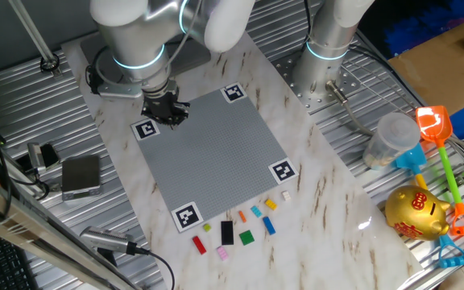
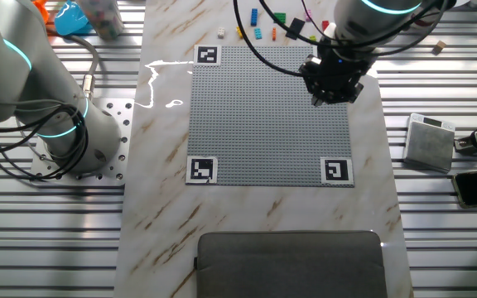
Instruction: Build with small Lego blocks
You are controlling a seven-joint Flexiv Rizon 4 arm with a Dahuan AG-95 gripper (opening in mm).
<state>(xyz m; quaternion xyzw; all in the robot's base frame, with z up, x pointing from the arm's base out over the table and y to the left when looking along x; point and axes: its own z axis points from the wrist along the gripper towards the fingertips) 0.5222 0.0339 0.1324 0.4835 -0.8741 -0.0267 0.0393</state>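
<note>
Gripper hovers over plate far corner; grasp state unclear, you can't tell. Blocks lie well apart, past opposite plate edge—reach across.

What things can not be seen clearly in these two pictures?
- Gripper: its fingers are dark and small in both views, so open or shut cannot be told, nor whether it holds anything.
- Lego blocks: too small in one fixed view to show studs or exact shapes; in the other fixed view black cables cross them at the top edge.
- Plate: its studs show only as a fine grid.
</note>
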